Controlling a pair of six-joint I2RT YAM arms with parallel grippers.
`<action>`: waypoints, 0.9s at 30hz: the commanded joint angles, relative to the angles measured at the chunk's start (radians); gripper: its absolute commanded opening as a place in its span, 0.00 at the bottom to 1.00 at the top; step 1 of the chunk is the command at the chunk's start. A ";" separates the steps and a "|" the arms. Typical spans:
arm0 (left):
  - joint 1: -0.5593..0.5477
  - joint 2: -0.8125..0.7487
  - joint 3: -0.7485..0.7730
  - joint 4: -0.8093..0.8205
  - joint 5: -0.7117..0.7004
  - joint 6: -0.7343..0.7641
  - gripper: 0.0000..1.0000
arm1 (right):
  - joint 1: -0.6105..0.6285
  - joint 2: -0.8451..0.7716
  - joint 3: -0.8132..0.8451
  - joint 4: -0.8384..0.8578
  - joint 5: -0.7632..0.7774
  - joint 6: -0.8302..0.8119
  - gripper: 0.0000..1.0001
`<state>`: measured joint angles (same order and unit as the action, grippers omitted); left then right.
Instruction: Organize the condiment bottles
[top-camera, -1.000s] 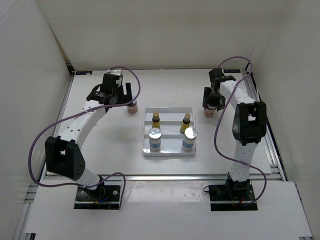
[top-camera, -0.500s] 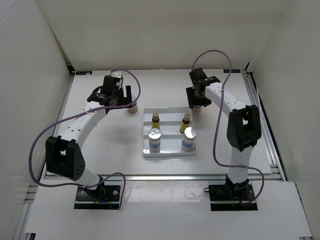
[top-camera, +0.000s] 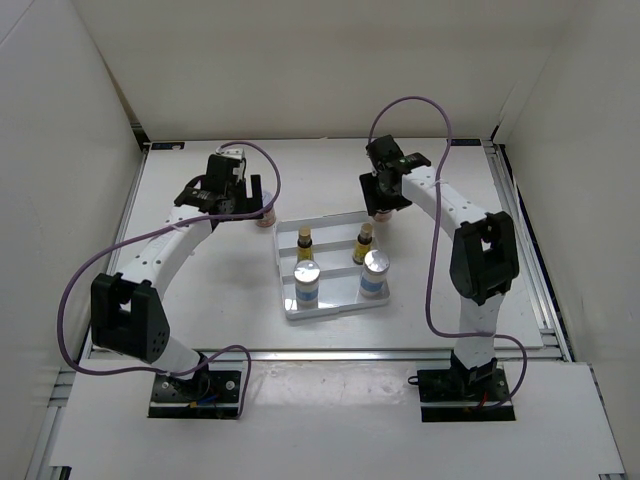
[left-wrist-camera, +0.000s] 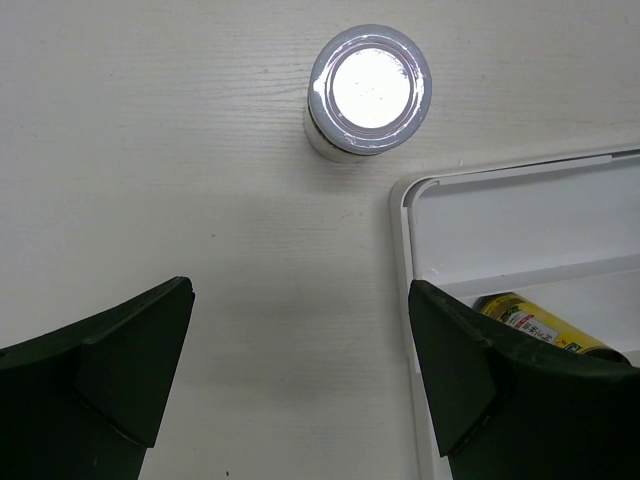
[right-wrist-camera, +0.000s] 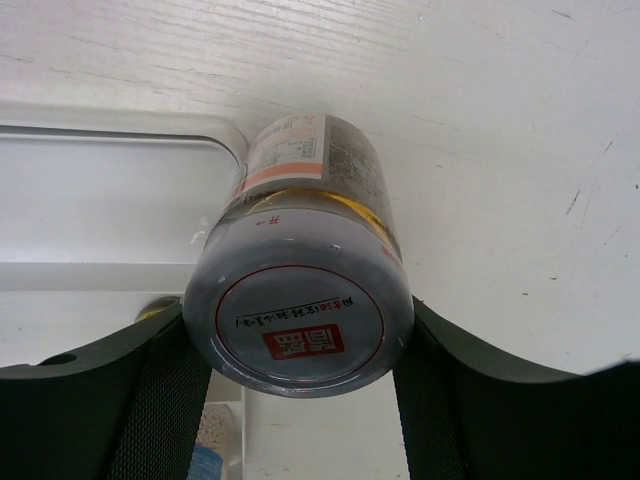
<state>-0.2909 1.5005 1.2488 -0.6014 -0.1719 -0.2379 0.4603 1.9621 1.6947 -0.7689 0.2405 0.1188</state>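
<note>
squat jar, gripped in right end effector

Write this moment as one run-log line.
right gripper: shut on squat printed-lid jar at white ridged tray's far-right corner | left gripper: open near second squat jar on table | in tray: two amber bottles, two silver-capped bottles

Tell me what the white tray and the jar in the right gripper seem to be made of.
The tray looks like white moulded plastic: glossy, rounded rim, soft reflections. The jar seems clear glass or plastic, since yellowish content shows through; its lid looks like smooth printed plastic.
</note>
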 joint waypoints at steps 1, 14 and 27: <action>0.002 -0.057 -0.005 0.011 -0.012 0.014 0.99 | 0.026 -0.080 0.054 0.060 -0.101 -0.007 0.00; 0.002 -0.028 -0.005 0.020 -0.031 0.014 0.99 | 0.026 -0.120 0.086 0.080 -0.234 -0.025 0.00; 0.012 -0.008 -0.005 0.020 -0.049 0.014 0.99 | 0.026 0.046 0.095 0.079 -0.377 -0.038 0.00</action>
<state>-0.2886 1.4979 1.2488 -0.5976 -0.1993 -0.2321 0.4866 1.9842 1.7393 -0.7372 -0.1020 0.0937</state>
